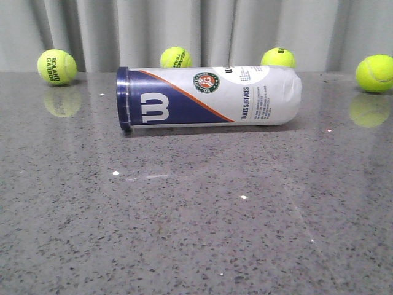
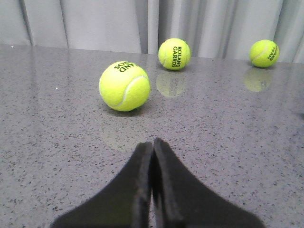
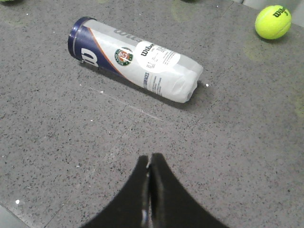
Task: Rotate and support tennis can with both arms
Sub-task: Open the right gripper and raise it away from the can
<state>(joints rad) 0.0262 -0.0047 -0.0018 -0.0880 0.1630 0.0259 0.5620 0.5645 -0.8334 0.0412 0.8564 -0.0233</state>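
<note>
- Left gripper (image 2: 152, 156): two matte black fingers, broad at the base and tapering to narrow tips, with a thin seam between them.
- Right gripper (image 3: 150, 168): the same matte black, angular tapered fingers, plain and unmarked; a faint pale glint shows along the seam.

Tennis can (image 1: 209, 96): large white "W" logo on the navy part; round badge, ring lettering reads "ROLAND GARROS"; "TOUTES SURFACES" along the white part; "Wilson" legible in right wrist view. Fine print unreadable.
Far-left ball (image 1: 56, 66): "ROLAND GARROS".
Nearest ball (image 2: 124, 86), left wrist view: partial lettering only, not readable.
</note>
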